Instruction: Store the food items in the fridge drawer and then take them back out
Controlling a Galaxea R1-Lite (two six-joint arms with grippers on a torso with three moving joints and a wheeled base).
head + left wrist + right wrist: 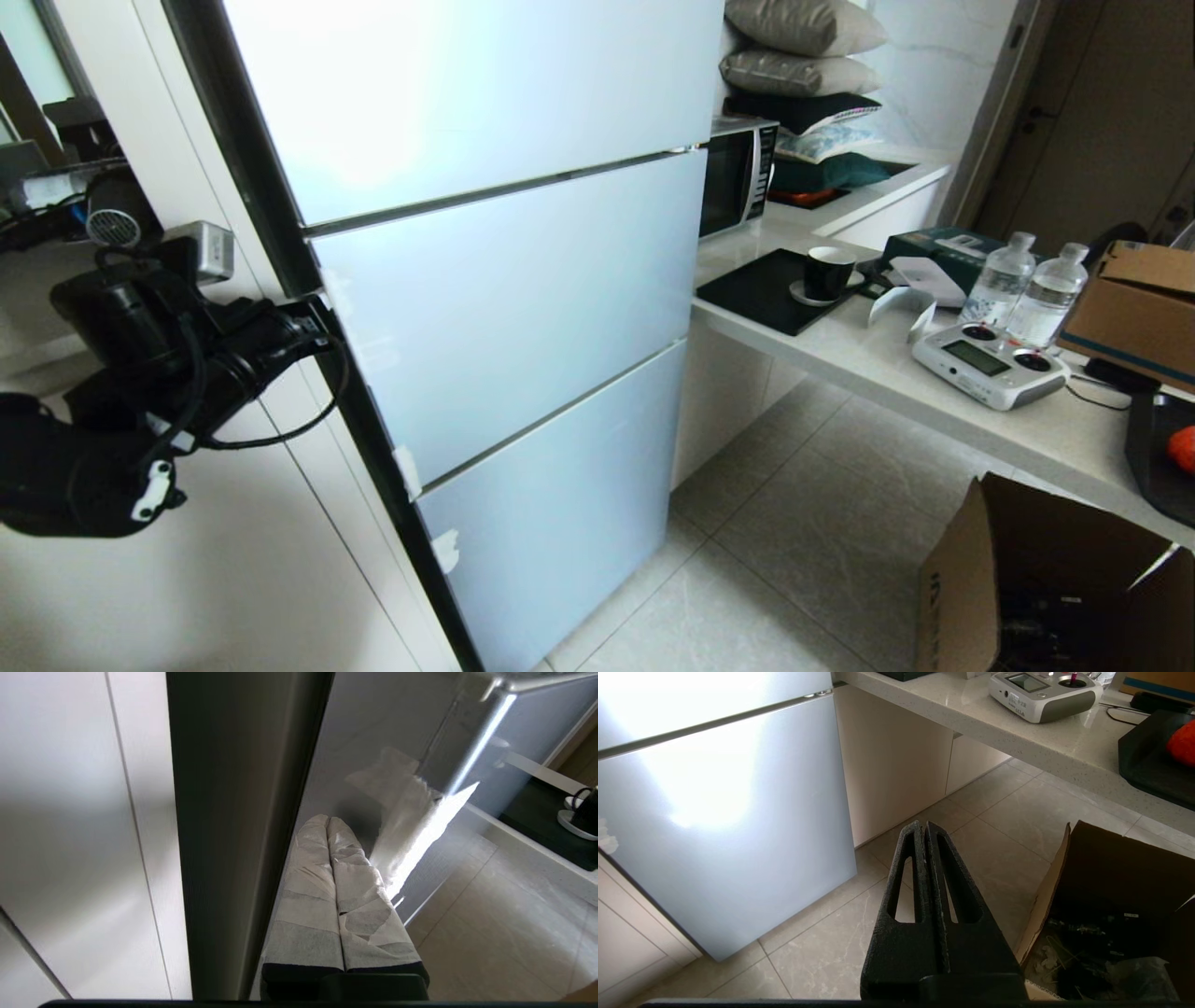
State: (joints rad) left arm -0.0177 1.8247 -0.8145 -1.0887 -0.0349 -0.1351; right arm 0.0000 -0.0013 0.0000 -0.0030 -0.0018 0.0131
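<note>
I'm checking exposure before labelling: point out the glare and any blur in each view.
Head view: strong glare washes out the top fridge door. Left wrist view: a bright streak of reflected light falls on the fridge face beside the shut left end effector, whose own reflection there looks smeared. Right wrist view: a glare patch on the fridge panel; the shut right end effector is sharp.

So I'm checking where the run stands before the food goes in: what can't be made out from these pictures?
- Fridge drawer: unseen in every view; the fridge doors are shut.
- Food items: only one red piece, cut off by the head view's right edge; more cannot be told.
- Left gripper: fingertips at the middle door's edge, contact unclear.
- Cardboard box: contents dark, unreadable.
</note>
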